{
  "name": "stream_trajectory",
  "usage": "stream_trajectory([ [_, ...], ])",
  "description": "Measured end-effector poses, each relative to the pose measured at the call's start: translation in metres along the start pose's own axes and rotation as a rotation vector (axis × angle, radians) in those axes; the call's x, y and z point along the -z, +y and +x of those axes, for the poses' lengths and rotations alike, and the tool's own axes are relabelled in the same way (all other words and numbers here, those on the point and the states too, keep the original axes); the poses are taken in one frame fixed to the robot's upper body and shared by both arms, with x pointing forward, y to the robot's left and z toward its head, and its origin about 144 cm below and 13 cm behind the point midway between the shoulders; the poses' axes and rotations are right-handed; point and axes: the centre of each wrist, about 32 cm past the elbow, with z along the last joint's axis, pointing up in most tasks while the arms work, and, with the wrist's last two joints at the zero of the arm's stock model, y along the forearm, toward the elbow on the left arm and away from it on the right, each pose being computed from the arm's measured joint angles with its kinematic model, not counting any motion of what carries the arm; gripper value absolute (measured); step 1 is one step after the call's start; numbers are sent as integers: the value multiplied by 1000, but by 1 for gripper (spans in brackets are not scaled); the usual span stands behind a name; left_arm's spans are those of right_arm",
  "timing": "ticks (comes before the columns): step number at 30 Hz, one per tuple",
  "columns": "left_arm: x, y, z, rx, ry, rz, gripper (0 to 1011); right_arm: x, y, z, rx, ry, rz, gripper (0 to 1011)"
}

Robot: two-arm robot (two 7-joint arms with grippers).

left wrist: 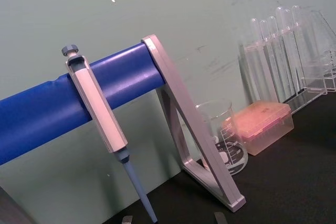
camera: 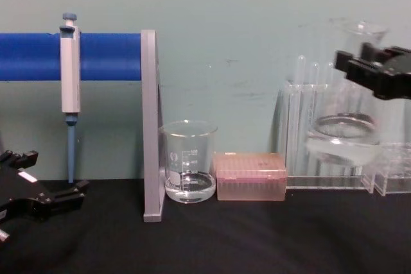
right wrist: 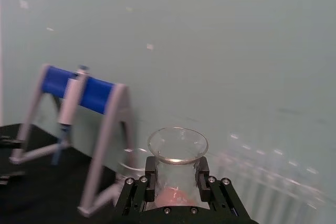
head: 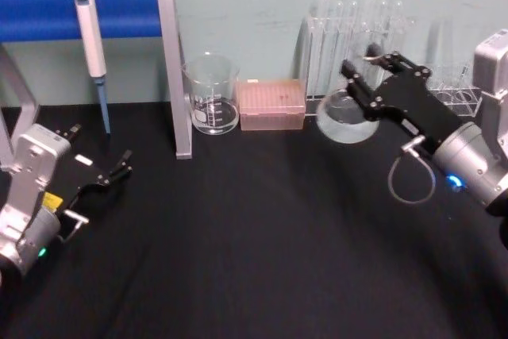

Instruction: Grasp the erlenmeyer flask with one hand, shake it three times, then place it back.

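**Flask held up by the right gripper**

Flask [head: 345, 117] is off the black table [head: 254, 260], and I see it raised in front of the test-tube rack [head: 357, 29] at the back right. The right gripper [head: 371, 69] has its fingers clamped on the neck, just under the rim. Clear liquid sits in the wide base. My left gripper [head: 119, 166] lies low at the table's left, fingers apart, holding nothing.

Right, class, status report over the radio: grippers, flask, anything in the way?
Right gripper shut on clear glass conical flask, lifted off black table. Left gripper open, parked left. Clear test tube rack close behind flask.
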Motion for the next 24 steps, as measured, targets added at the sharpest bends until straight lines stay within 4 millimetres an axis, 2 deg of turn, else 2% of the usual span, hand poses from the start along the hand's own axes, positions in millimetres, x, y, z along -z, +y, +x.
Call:
stream_trajectory([
  [14, 0, 0, 0, 0, 0, 0, 1001, -3, 23, -22, -275, 58, 68, 457],
  [24, 0, 0, 0, 0, 0, 0, 1001, -4, 27, -25, -330, 75, 78, 456],
])
